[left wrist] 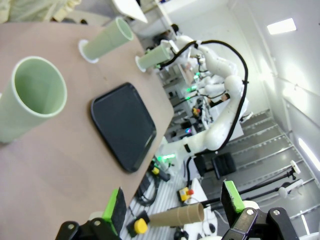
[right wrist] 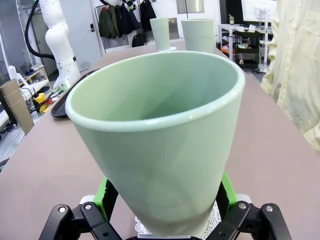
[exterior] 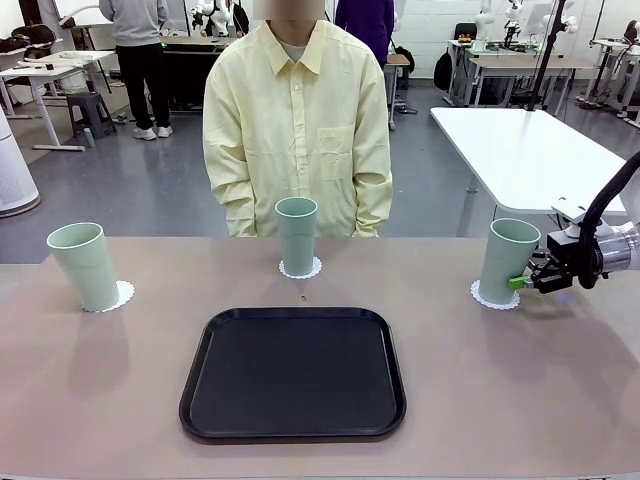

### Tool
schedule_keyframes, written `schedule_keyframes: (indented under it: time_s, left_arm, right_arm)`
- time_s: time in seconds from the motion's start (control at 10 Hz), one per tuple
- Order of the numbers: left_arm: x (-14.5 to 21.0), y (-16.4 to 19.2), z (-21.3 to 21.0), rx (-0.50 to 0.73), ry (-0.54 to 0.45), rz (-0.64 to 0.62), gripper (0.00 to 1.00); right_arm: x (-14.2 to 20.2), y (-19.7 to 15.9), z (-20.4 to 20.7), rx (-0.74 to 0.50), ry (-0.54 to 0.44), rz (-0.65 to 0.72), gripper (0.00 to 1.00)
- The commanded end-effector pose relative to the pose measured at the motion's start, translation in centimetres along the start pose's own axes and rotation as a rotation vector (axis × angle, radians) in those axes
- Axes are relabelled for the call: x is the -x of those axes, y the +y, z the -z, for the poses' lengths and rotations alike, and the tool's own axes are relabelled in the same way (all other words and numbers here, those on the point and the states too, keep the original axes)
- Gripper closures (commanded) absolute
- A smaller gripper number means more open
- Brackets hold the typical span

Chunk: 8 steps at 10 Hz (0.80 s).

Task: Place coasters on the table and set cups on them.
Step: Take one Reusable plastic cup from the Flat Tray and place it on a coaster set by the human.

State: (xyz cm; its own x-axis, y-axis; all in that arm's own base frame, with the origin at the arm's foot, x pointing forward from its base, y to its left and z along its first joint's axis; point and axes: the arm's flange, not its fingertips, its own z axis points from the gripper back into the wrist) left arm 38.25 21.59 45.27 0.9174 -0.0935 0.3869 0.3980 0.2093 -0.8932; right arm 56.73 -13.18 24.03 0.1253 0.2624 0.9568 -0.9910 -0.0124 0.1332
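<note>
Three mint-green cups stand on white scalloped coasters on the beige table (exterior: 100,400): the left cup (exterior: 85,265) on its coaster (exterior: 122,294), the middle cup (exterior: 297,233) on its coaster (exterior: 300,269), and the right cup (exterior: 510,260) on its coaster (exterior: 488,297). My right gripper (exterior: 525,281) is low at the right cup's base. In the right wrist view that cup (right wrist: 160,125) stands upright between the spread green pads (right wrist: 107,192), and the gripper (right wrist: 165,195) is open. My left gripper (left wrist: 175,205) hangs open and holds nothing, off to the left of the left cup (left wrist: 32,100).
A black tray (exterior: 293,372) lies in the middle of the table near my side. A person in a pale yellow shirt (exterior: 297,120) stands at the far edge behind the middle cup. A white table (exterior: 520,150) stands behind on the right.
</note>
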Motion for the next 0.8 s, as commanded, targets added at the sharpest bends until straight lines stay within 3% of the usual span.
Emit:
schedule_keyframes:
  time_s: [0.0, 0.7]
  left_arm:
    - [-0.07, -0.24, -0.11, 0.007, -0.009, 0.007, 0.00]
    - [-0.07, -0.24, -0.11, 0.007, -0.009, 0.007, 0.00]
  right_arm:
    - [-0.15, -0.01, -1.09, -0.029, 0.010, 0.029, 0.00]
    - [0.00, 0.08, -1.85, -0.007, 0.007, 0.054, 0.00]
